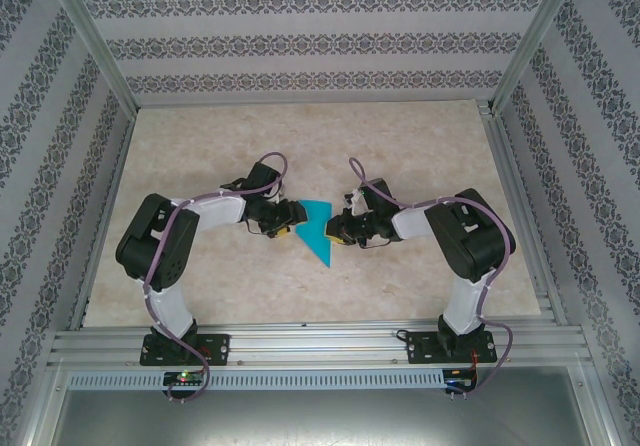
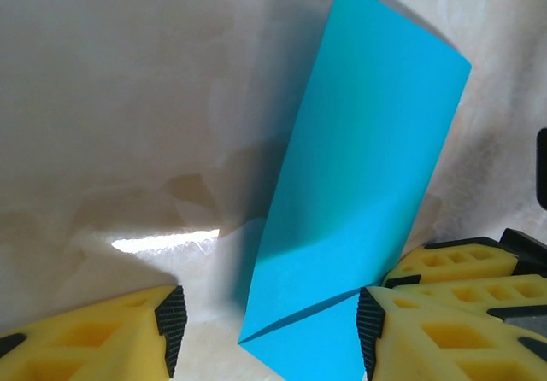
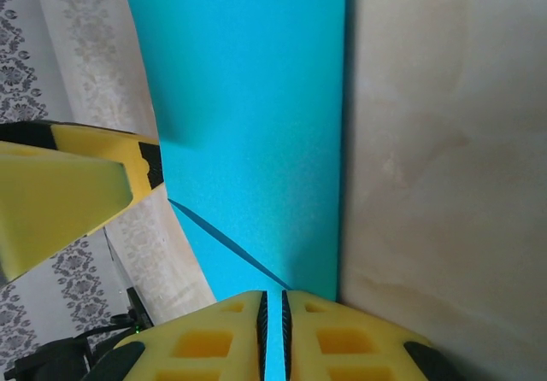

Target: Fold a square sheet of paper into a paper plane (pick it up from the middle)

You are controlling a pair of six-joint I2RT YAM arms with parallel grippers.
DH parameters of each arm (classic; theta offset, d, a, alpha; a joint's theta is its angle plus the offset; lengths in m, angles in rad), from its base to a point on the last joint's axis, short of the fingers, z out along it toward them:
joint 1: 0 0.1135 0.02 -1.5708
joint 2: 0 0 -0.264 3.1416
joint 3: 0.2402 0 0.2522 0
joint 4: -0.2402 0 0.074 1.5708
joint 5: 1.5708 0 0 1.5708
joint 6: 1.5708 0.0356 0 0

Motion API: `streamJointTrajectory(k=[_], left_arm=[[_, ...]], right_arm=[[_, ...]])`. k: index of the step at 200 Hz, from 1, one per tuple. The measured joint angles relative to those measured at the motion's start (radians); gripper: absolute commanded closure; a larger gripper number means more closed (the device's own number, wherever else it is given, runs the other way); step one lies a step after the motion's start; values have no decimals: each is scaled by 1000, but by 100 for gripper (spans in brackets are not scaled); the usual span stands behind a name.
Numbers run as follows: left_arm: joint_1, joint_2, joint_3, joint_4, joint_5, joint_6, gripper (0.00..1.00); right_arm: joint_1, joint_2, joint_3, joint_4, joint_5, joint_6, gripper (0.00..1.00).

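The turquoise-blue paper plane (image 1: 316, 228) sits mid-table as a slim folded shape, its sharp tip (image 1: 330, 264) pointing toward the arms. My right gripper (image 3: 273, 330) is slightly open at its edge, with a thin blue strip showing between the pads. A diagonal flap edge (image 3: 226, 244) crosses the paper (image 3: 248, 125) just above them. My left gripper (image 2: 265, 330) is open, fingers wide apart on either side of the paper (image 2: 359, 167). Its right pad (image 2: 369, 325) touches the paper's edge. The paper's layered fold (image 2: 299, 313) lies between the fingers.
The beige marbled tabletop (image 1: 300, 146) is ringed by an aluminium frame (image 1: 320, 344) and patterned walls. The right gripper's yellow finger (image 2: 461, 261) crowds close beside my left one. The left gripper's finger (image 3: 68, 193) shows at the left of the right wrist view.
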Motion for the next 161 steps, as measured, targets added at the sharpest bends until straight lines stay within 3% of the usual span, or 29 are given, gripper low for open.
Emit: streamJointTrajectory(k=[84, 161], left_arm=[[6, 35, 15, 45, 53, -32, 50], [6, 52, 43, 76, 89, -40, 51]], right_arm=[[-7, 8, -6, 18, -20, 0, 84], [-22, 25, -6, 30, -61, -10, 84]])
